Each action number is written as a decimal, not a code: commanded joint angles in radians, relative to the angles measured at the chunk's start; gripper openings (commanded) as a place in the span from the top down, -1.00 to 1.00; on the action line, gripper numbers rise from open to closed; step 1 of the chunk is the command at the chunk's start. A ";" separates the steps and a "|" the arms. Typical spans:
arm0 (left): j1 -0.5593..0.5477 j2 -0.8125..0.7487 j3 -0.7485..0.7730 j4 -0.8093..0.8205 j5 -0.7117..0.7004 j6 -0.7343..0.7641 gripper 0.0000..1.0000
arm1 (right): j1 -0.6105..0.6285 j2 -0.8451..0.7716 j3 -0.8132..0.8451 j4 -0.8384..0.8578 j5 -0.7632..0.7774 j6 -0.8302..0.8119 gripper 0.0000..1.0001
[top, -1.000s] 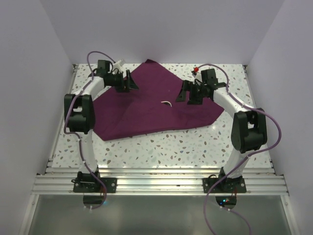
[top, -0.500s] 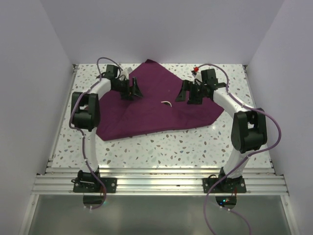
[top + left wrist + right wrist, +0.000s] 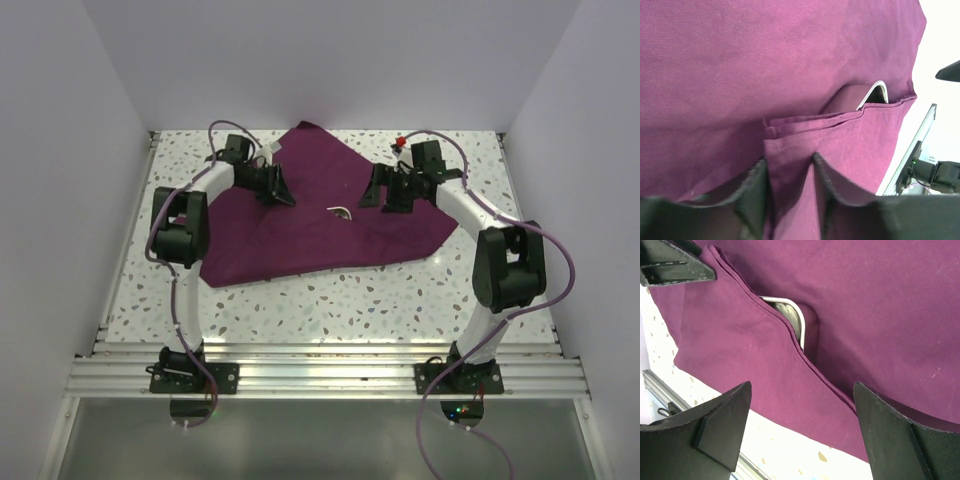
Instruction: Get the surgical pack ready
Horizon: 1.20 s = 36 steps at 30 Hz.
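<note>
Left arm swung inward, jaws pinching purple cloth fold, right jaws spread

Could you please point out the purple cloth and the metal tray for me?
purple cloth (image 3: 300,238): top view, on its flat near part.
metal tray (image 3: 795,315): right wrist view, on the exposed corner rim.

Pale lavender walls closed in three sides of the work bay, evenly lit from above. A white, grey-speckled surface filled the floor of the enclosure, edged at the near side by ribbed aluminium rails above a glossy grey panel.
</note>
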 commanded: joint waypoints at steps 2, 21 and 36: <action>0.004 -0.002 0.050 0.047 0.019 -0.032 0.45 | -0.003 -0.033 -0.004 0.029 -0.018 0.004 -0.72; -0.013 0.126 0.378 0.000 -0.015 -0.123 1.00 | -0.004 -0.024 0.019 0.024 0.034 0.048 -0.73; 0.010 0.246 0.415 -0.031 -0.073 -0.145 0.62 | -0.003 -0.011 0.018 0.027 0.046 0.055 -0.74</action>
